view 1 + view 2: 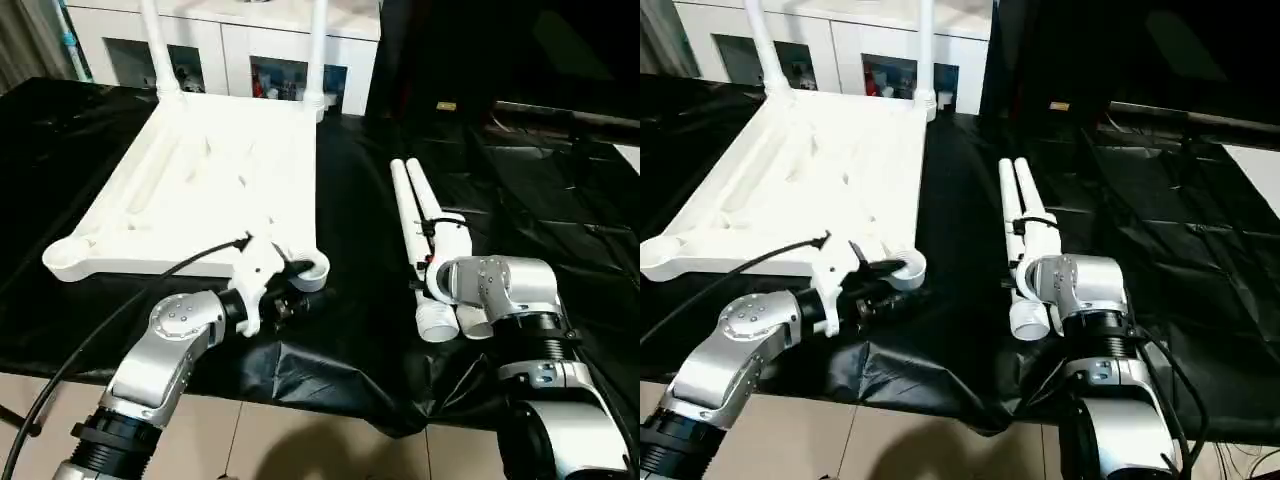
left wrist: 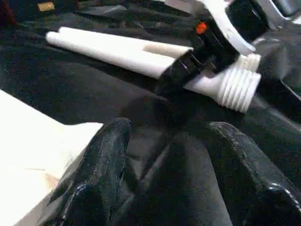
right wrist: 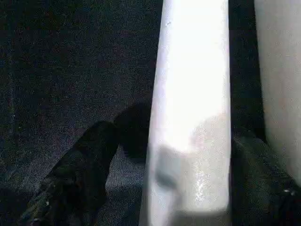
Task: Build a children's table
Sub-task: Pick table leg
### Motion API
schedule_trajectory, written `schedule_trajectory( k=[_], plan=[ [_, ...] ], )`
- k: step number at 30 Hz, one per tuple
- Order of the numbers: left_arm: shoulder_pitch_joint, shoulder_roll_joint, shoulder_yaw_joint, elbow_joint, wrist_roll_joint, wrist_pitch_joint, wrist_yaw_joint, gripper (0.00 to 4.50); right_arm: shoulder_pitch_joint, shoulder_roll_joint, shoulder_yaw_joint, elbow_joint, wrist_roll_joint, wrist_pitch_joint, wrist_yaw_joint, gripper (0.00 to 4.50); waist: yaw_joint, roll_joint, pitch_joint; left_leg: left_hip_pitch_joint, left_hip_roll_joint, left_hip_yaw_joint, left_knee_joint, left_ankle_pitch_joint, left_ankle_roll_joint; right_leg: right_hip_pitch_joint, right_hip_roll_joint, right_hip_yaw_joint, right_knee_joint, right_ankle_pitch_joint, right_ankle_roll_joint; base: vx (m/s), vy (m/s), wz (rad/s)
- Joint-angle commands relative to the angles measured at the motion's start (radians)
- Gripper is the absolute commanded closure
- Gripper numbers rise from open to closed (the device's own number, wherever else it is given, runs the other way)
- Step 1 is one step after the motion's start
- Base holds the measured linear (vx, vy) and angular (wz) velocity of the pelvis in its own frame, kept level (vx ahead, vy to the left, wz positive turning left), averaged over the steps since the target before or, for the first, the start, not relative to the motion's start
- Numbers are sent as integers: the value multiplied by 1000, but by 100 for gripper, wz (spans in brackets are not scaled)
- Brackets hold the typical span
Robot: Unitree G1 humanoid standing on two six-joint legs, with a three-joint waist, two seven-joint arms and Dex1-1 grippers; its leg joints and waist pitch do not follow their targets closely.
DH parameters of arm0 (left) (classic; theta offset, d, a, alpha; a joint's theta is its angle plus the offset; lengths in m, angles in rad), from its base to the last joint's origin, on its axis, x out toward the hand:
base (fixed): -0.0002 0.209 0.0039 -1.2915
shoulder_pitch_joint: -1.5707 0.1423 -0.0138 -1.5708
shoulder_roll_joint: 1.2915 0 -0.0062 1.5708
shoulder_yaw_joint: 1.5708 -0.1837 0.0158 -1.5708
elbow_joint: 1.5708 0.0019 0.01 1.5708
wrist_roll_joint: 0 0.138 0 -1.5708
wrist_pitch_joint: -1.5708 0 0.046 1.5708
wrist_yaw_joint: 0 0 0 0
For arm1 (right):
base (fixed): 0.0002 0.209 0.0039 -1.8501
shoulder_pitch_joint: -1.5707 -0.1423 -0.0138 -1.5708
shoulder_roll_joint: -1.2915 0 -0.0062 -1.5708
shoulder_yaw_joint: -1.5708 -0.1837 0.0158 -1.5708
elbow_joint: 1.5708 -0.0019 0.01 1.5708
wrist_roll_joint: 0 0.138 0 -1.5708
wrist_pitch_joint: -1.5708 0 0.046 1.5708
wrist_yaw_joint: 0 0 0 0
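Note:
The white table top (image 1: pixel 200 170) lies ribbed side up on the black cloth. Two white legs (image 1: pixel 155 40) (image 1: pixel 318 50) stand upright in its far corner sockets. My left gripper (image 1: pixel 290 295) is open at the near right corner socket (image 1: pixel 312 268); in the left wrist view its fingers (image 2: pixel 108 155) hold nothing between them, with the top's edge beside one finger. Two loose legs (image 1: pixel 415 215) lie side by side to the right. My right gripper (image 1: pixel 430 240) is open across them, and in the right wrist view one leg (image 3: pixel 193 94) sits between its fingers (image 3: pixel 84 174).
A black cloth (image 1: pixel 350 200) covers the work surface and hangs over its front edge above the tiled floor (image 1: pixel 300 440). A white glass-door cabinet (image 1: pixel 230 50) stands behind. Dark furniture (image 1: pixel 480 60) fills the back right. A black cable (image 1: pixel 100 320) runs along my left forearm.

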Motion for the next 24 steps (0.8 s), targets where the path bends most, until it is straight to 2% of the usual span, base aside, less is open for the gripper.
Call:
schedule_trajectory(
  k=[1,3,5,7,11,16,17,18,21,22,23,24],
  plan=[
    [15,13,-19,-26,-12,45,-29,122,-2,3,-8,24,9,-4,7,146,4,3,-55,-5,43,-7,-80,-55,-35,43,-86,49,-77,-93,-188,0,0,0],
    [21,18,-18,-40,-31,77,-41,115,-1,5,-8,26,10,-7,7,157,4,3,-55,-7,43,-8,-81,-52,-34,43,-86,49,-77,-89,-189,0,0,0],
    [34,29,-21,-64,-54,110,-59,88,3,8,-9,28,12,-10,8,184,5,2,-55,-7,43,-7,-81,-46,-33,43,-86,49,-76,-81,-190,0,0,0],
    [45,36,-23,-78,-55,111,-59,77,9,9,-9,27,15,-12,8,189,6,3,-54,-5,43,-6,-81,-51,-31,41,-85,49,-78,-88,-191,0,0,0],
    [54,40,-24,-85,-48,109,-57,48,15,11,-8,29,16,-14,9,228,6,1,-53,-7,44,-7,-83,-52,-30,43,-84,49,-78,-84,-190,0,0,0],
    [60,45,-30,-94,-49,128,-66,23,18,19,-28,28,26,-23,6,261,3,13,-53,-3,43,-6,-83,-63,-41,40,-81,50,-79,-74,-191,0,0,0],
    [56,45,-30,-89,-50,130,-67,5,16,23,-37,26,32,-27,5,265,4,19,-53,-2,43,-6,-84,-68,-44,39,-81,50,-79,-74,-193,0,0,0],
    [53,44,-30,-85,-50,128,-65,5,16,26,-43,19,37,-29,5,265,1,16,-53,-4,43,-6,-85,-78,-47,41,-80,50,-80,-79,-193,0,0,0],
    [42,34,-20,-72,-46,118,-47,0,17,33,-59,-5,52,-37,5,267,1,23,-53,-4,43,-8,-85,-89,-54,42,-80,50,-80,-80,-195,0,0,0],
    [42,34,-20,-72,-46,118,-47,0,17,33,-59,-5,52,-37,5,267,1,21,-54,-3,43,-7,-84,-85,-52,42,-80,50,-80,-72,-196,0,0,0],
    [25,14,1,-46,-41,95,-14,0,13,38,-76,-19,67,-52,7,267,2,25,-54,-3,43,-8,-84,-75,-51,43,-80,50,-78,-55,-201,0,0,0],
    [-1,-18,42,-13,-54,68,27,0,6,48,-107,-45,95,-78,14,268,3,36,-55,-3,41,-7,-82,-74,-53,44,-79,51,-78,-35,-208,0,0,0]
  ],
)
